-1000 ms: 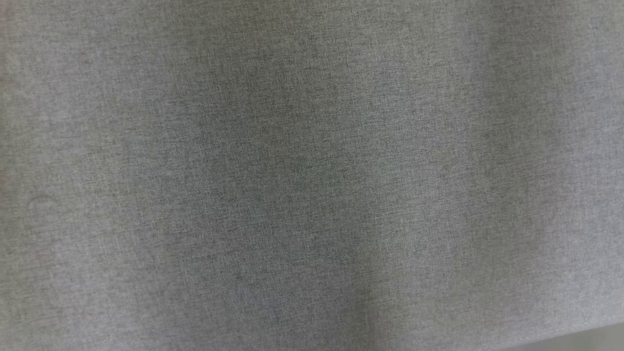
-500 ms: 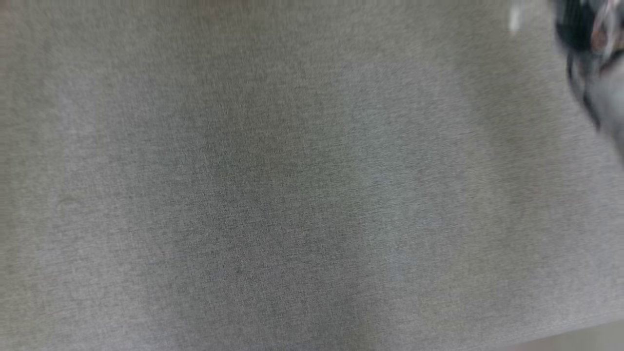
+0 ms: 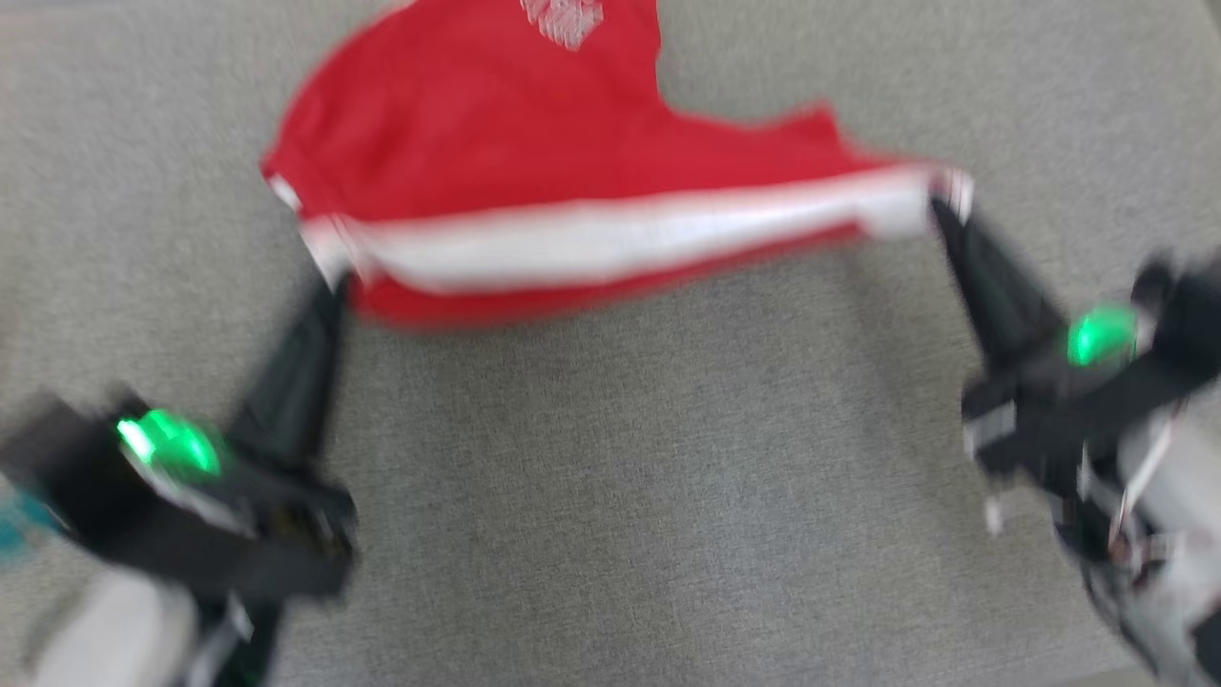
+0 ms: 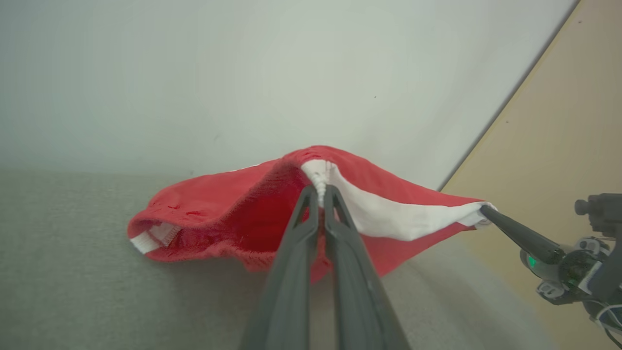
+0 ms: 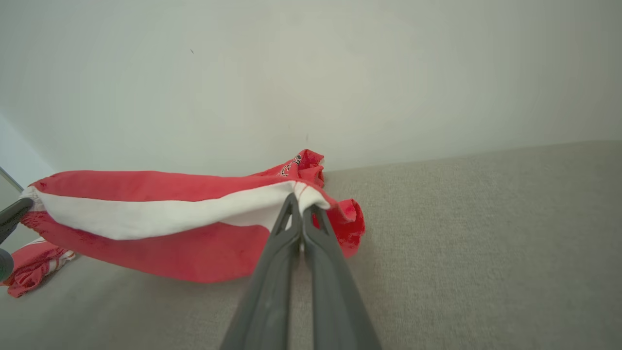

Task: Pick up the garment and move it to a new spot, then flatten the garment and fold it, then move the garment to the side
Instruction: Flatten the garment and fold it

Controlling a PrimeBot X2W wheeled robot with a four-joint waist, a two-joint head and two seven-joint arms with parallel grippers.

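The garment [image 3: 496, 134] is red with a broad white band and a small white print near its far edge. It hangs stretched between my two grippers over the grey cloth-covered table [image 3: 610, 496]. My left gripper [image 3: 336, 277] is shut on the white band's left end, also seen at the gripper tips [image 4: 320, 187] in the left wrist view. My right gripper [image 3: 940, 205] is shut on the band's right end, tips [image 5: 300, 200] pinching white fabric in the right wrist view. The garment's far part [image 5: 301, 167] rests on the table.
A pale wall [image 4: 243, 73] rises behind the table. A tan floor [image 4: 559, 136] lies beyond the table's edge on the right of the left wrist view. The head view is blurred by motion.
The head camera has swung: earlier it showed bare grey cloth, then a blurred arm at the upper right; now both grippers and the stretched garment are in it.
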